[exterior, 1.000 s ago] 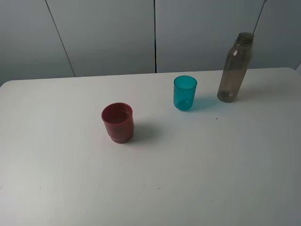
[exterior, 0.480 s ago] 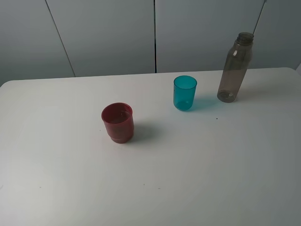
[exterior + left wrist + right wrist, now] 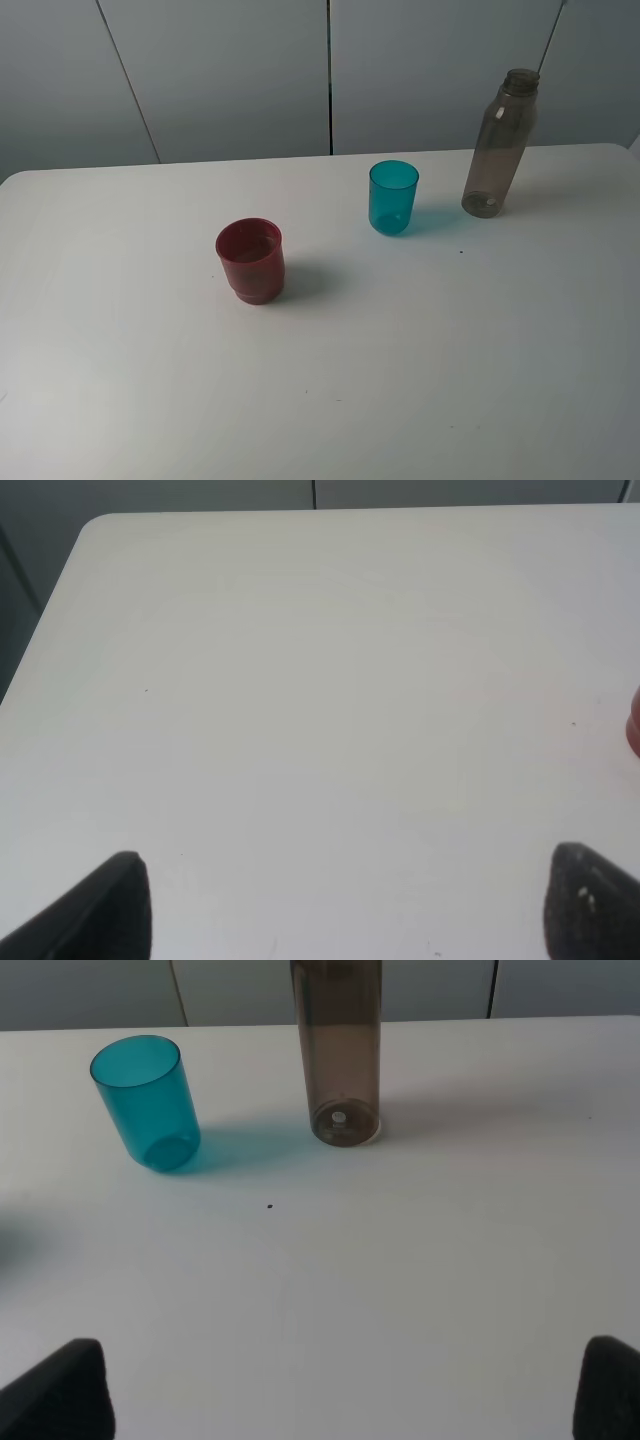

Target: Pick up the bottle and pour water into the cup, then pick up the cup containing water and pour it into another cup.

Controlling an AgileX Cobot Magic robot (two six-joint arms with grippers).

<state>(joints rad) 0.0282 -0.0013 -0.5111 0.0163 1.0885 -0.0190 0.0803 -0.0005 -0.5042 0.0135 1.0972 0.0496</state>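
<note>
Left gripper (image 3: pixel 350 905) fingers spread wide; right gripper (image 3: pixel 345 1390) fingers likewise, holding nothing.

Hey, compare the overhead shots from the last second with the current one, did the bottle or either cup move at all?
Nothing visibly changed. The bottle, the teal cup and the dark red cup stand upright and apart on the white table, in the same spots as before. No end effector has come into the overhead view, and nothing has been picked up.

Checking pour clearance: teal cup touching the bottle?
Apart. The exterior high view shows bare table between the teal cup and the bottle.
</note>
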